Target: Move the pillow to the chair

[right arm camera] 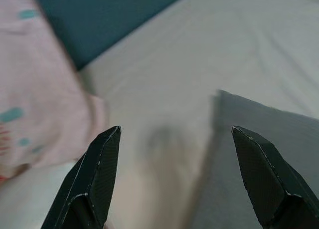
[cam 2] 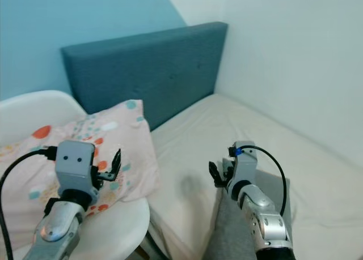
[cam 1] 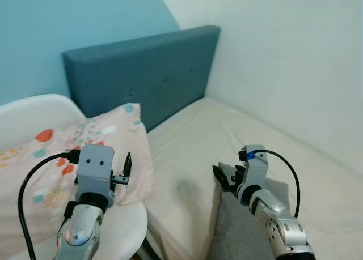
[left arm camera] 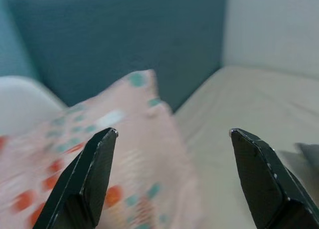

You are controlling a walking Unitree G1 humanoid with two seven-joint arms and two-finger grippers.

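Note:
A pink pillow [cam 1: 68, 152] with red and teal spots lies on the white chair [cam 1: 39, 108] at the left, one corner reaching toward the bed. My left gripper [cam 1: 126, 170] hovers open just over the pillow's near right edge, nothing between its fingers. In the left wrist view the pillow [left arm camera: 99, 159] sits below and ahead of the fingertips [left arm camera: 104, 139]. My right gripper [cam 1: 225, 175] is open above the bed [cam 1: 238, 135], at the near edge of a grey pillow [cam 1: 238, 226], holding nothing.
The teal headboard [cam 1: 147, 73] stands behind the chair and bed. A white wall [cam 1: 283, 56] runs along the bed's right side. The cream mattress stretches between the grippers and toward the far corner.

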